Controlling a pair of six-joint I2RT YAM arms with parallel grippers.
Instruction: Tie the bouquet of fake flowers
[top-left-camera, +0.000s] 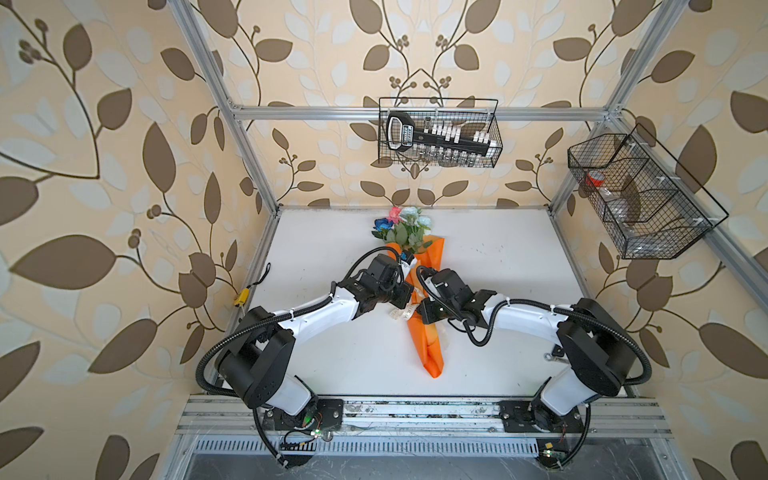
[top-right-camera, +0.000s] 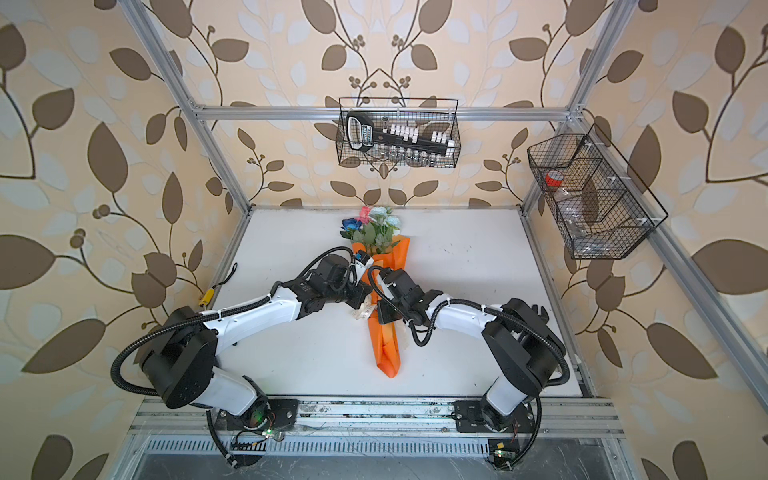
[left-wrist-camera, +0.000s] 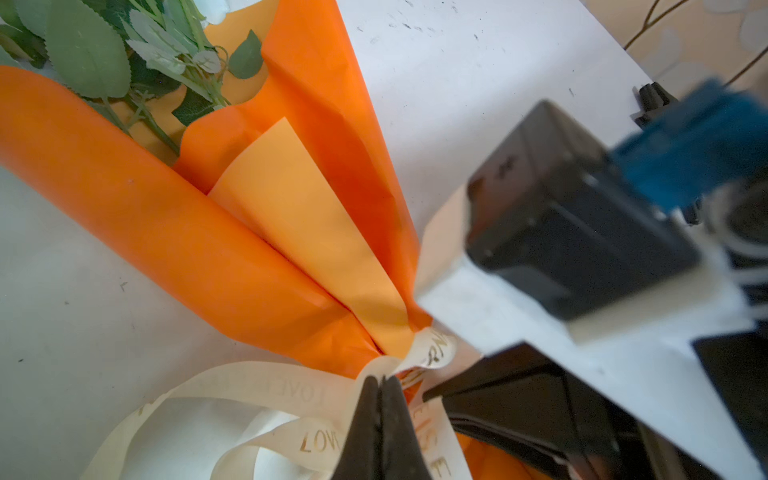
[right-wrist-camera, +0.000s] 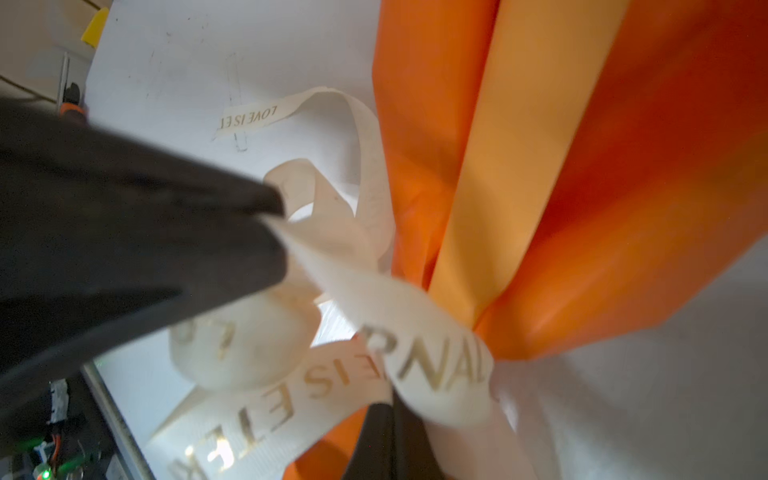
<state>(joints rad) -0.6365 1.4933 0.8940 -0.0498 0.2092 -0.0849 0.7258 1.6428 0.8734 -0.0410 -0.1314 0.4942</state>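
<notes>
- The bouquet (top-left-camera: 429, 340) (top-right-camera: 386, 345) lies flat on the white table (top-left-camera: 332, 365), about in the middle in both top views. Its blooms point toward the back wall and the pointed end of the orange paper points toward the arm bases.
- A cream ribbon (left-wrist-camera: 257, 376) with gold letters is gathered at the narrow waist of the paper. Loose loops of it lie on the table just beside the wrap.
- The left gripper (left-wrist-camera: 380, 384) has its jaws pressed together with no gap, and it pinches the ribbon right next to the paper.
- The right gripper (right-wrist-camera: 391, 409) also has its jaws tight together. Its tips are hidden under a band of the ribbon, which it seems to pinch.
- The two grippers meet close together at the waist of the bouquet, one from each side.
</notes>
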